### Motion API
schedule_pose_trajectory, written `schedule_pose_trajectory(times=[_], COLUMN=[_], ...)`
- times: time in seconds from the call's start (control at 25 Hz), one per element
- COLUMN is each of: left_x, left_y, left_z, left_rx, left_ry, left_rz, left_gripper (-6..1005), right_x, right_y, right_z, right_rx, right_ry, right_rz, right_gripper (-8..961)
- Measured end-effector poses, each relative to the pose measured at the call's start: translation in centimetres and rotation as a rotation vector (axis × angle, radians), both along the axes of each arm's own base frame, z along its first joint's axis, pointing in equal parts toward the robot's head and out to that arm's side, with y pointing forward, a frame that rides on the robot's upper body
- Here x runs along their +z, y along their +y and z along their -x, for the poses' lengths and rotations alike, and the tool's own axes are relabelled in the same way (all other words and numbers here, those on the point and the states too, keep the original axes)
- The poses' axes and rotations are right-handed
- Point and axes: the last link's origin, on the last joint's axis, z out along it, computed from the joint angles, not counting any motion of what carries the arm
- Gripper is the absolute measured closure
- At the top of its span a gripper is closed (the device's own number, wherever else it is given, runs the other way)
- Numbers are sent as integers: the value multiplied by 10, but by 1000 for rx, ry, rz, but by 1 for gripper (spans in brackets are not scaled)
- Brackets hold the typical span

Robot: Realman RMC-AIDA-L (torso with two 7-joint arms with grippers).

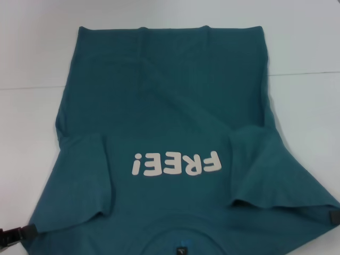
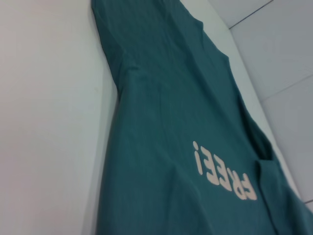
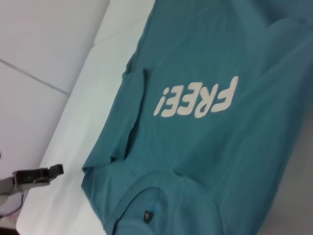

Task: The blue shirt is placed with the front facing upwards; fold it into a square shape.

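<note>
Teal blue shirt [image 1: 159, 106] lies front-up, reading "FREE!" [image 1: 176, 163] (dark neck label [image 1: 182, 248]); claw states unclear.

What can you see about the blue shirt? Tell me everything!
The blue shirt is teal, soft-looking cloth, lying flat and face up on a white table. Its off-white "FREE!" print reads upside down from the head camera. Both short sleeves are folded in over the front. The round neck, with a small dark label, lies nearest the robot, the hem farthest.

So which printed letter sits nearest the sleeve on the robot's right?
The F, ending the print beside that folded-in sleeve; the E's sit farther off.
</note>
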Motion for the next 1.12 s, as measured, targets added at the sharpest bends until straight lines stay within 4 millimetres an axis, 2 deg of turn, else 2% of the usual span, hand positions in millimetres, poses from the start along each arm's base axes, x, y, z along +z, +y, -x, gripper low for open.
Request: schedule_pose_trajectory(times=[0.2, 0.4, 0.72, 0.92, 1.04, 1.12], left_x=[2, 14, 34, 38, 28, 22], left_y=[4, 13, 6, -2, -1, 1], left_z=[-1, -4, 2, 11, 11, 11], left_rx=[-27, -103, -101, -59, -62, -65], left_ry=[6, 70, 215, 263, 277, 300], left_rz=[-41, -87, -97, -81, -49, -24], left_gripper=[984, 983, 982, 815, 574, 476], right_x=[0, -2, 0, -2, -3, -3], right_y=[0, 8, 16, 17, 19, 21], right_z=[-11, -8, -3, 0, 2, 4], right_rx=[-38, -26, -28, -23, -21, -19], right_ry=[-9, -22, -14, -4, 0, 3], right_rz=[-33, -31, -21, -16, -13, -10], right_gripper=[916, 916, 917, 917, 917, 916])
